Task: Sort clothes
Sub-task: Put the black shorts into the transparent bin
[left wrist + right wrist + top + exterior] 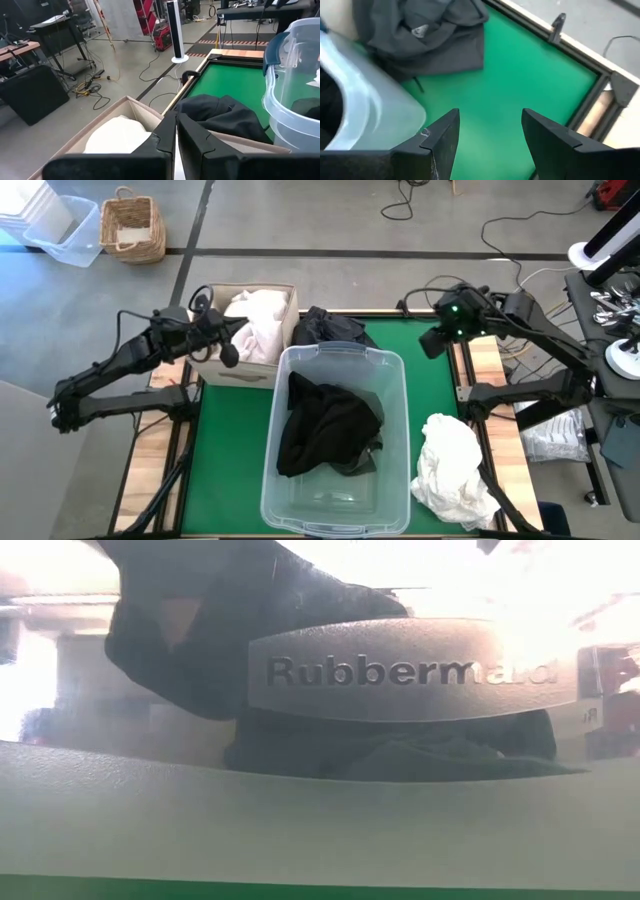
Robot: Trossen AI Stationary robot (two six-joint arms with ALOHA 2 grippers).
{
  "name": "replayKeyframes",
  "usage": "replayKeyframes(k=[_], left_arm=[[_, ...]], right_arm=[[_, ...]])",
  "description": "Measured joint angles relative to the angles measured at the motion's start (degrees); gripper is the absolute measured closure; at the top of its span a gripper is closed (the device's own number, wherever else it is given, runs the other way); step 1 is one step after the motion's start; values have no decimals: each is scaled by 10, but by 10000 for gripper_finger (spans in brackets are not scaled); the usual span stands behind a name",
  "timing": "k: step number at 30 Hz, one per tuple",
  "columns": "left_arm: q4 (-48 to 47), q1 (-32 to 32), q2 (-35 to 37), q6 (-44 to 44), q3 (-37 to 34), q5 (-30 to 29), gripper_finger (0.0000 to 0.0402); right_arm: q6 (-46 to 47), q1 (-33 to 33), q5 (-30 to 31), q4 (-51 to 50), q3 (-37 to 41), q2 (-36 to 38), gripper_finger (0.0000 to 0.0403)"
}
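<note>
Black crumpled clothes (325,425) in tub (335,515)

Left gripper (229,355) closed; right gripper (437,340) apparently open.

We see a green mat (230,440); a clear tub (335,510) holding black cloth (325,425); a beige box (215,370) of white cloth (258,325); charcoal cloth (330,328); a white heap (455,470); dark arms.

Low view blocked by the clear tub's wall (320,830), dark garment (200,650) inside blurred, room behind washed out
</note>
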State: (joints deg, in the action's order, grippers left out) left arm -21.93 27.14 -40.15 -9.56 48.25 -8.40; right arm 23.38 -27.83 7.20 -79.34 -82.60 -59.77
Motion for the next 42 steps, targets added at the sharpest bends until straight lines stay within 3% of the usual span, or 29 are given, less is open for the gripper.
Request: replayKeyframes(k=[8,17,20,32,42], left_arm=[[1,0,-9,0,0,0,401],[11,0,-6,0,0,0,401],[10,0,-6,0,0,0,401],[10,0,-6,0,0,0,401],[14,0,-12,-4,0,0,401]], right_arm=[[-25,4,83,70,46,-20,197],[-164,-25,66,271,81,-98,197],[-209,-48,21,315,82,-138,197],[-360,-184,-293,427,29,-277,197],[-375,-241,-328,438,-11,-333,197]])
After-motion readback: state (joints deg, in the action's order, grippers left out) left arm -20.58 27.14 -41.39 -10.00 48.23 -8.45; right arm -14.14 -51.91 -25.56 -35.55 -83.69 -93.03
